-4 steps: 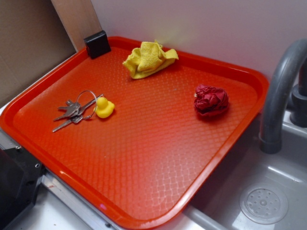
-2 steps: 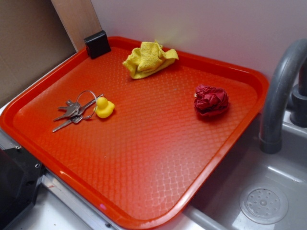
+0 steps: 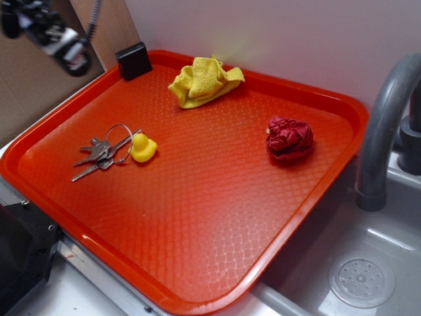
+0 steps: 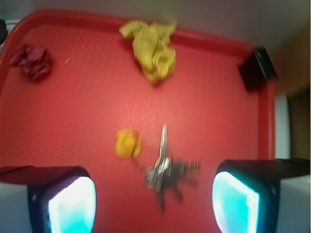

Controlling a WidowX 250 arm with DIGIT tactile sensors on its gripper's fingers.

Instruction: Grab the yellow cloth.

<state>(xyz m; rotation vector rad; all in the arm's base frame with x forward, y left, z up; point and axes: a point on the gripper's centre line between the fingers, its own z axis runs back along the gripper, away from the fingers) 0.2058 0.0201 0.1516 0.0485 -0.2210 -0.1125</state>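
The yellow cloth [image 3: 204, 80] lies crumpled at the far edge of the red tray [image 3: 197, 224]. In the wrist view the yellow cloth [image 4: 153, 48] sits top centre, well ahead of the fingers. My gripper [image 3: 62, 46] shows as a blur high at the top left, above the tray's left rim and far from the cloth. Seen from the wrist, the gripper [image 4: 153, 204] is open, its two pale pads [image 4: 72, 206] wide apart with nothing between them.
A dark red cloth wad [image 3: 289, 138] lies on the tray's right side. A small yellow rubber duck [image 3: 143, 147] and a bunch of keys [image 3: 102, 153] lie at the left. A black block [image 3: 133, 60] stands at the far left corner. A grey faucet [image 3: 381, 131] and sink drain [image 3: 362, 282] are to the right.
My gripper has come into the exterior view at the top left, where it was absent before. The things on the tray have not moved.
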